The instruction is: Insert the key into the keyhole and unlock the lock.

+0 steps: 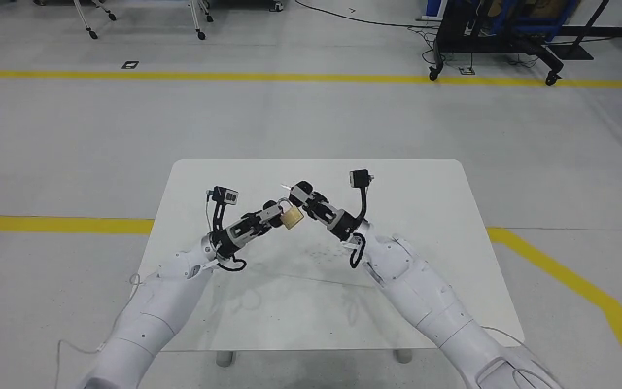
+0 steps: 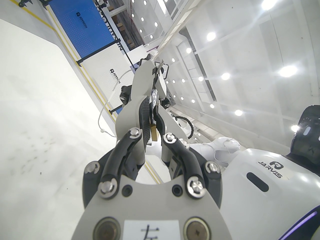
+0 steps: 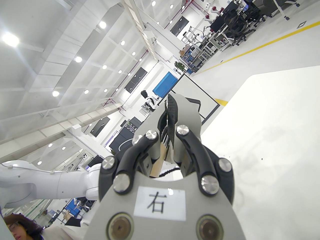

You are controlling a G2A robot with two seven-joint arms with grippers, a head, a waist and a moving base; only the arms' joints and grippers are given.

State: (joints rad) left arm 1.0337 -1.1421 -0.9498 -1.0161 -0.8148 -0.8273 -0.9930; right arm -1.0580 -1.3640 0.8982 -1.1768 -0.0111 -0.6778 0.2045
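Both arms meet above the middle of the white table (image 1: pixel 418 292). The brass padlock (image 1: pixel 291 217) hangs in the air between them. My left gripper (image 1: pixel 275 211) is shut on the padlock (image 2: pixel 153 133); its silver shackle sits between the ribbed pads (image 2: pixel 144 111), and the brass body hangs outside them. My right gripper (image 1: pixel 294 193) crosses over the lock from the other side, fingers shut. A thin silver piece, apparently the key (image 2: pixel 159 65), sticks out at its tips. Under the shut right gripper (image 3: pixel 168 106), the brass padlock (image 3: pixel 158 162) shows. The keyhole is hidden.
The table's far edge runs behind the grippers, with grey floor and yellow lines (image 1: pixel 292 76) beyond. Wheeled racks (image 1: pixel 505 39) stand far off at the back. A person's head (image 3: pixel 20 226) shows at the edge of the right wrist view, touching nothing.
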